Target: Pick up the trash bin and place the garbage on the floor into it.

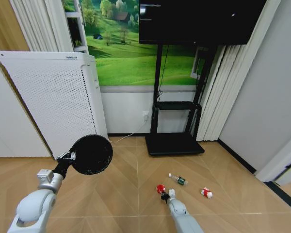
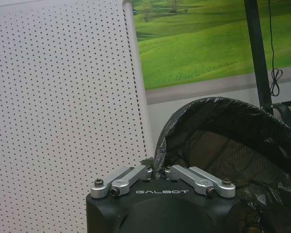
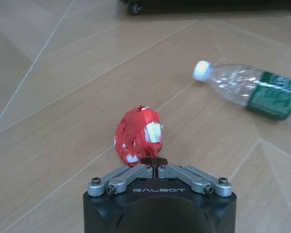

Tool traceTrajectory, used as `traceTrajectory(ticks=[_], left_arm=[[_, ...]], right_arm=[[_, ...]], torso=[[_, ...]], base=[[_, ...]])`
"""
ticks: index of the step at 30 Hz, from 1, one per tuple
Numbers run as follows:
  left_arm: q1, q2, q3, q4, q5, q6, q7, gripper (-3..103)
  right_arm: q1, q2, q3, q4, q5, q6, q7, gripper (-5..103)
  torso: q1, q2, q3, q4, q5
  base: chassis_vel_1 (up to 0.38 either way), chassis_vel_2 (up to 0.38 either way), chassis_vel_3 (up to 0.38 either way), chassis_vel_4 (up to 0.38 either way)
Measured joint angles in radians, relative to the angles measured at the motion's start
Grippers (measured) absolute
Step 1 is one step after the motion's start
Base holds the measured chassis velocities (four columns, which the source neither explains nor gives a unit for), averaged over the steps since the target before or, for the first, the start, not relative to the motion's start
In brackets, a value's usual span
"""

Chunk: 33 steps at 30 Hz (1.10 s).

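While our left gripper (image 2: 155,171) pinches the rim of the trash bin (image 1: 91,154) and holds it up off the floor (image 1: 126,194) by the white appliance (image 1: 53,97), our right gripper (image 3: 154,164) has its fingers pressed together on the red can (image 3: 136,136) (bottle (image 3: 252,87) just beyond it). Looks like the first pickup; next we'd need to carry the can over the bin's mouth.

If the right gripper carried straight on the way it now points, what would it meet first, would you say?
Most likely nothing new: the right gripper already appears shut on the crumpled red can. Pushing on would probably press it into the herringbone wooden floor, though depth is unclear.
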Motion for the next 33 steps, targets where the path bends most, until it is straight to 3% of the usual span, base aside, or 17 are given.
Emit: traceTrajectory(ticks=[26, 33], left_arm=[[0.000, -0.057, 0.021, 0.015, 0.041, -0.012, 0.021, 3], [-0.066, -0.062, 0.043, 0.080, 0.050, -0.027, 0.048, 3]], right_arm=[[-0.232, -0.066, 0.249, 0.572, 0.292, -0.033, 0.045, 1], [-0.327, -0.072, 0.342, 0.775, 0.334, -0.035, -0.006, 1]], torso=[[0.000, 0.000, 0.000, 0.0003, 0.0000], [0.000, 0.000, 0.000, 0.0002, -0.0002]], base=[[0.000, 0.000, 0.000, 0.000], [0.000, 0.000, 0.000, 0.000]])
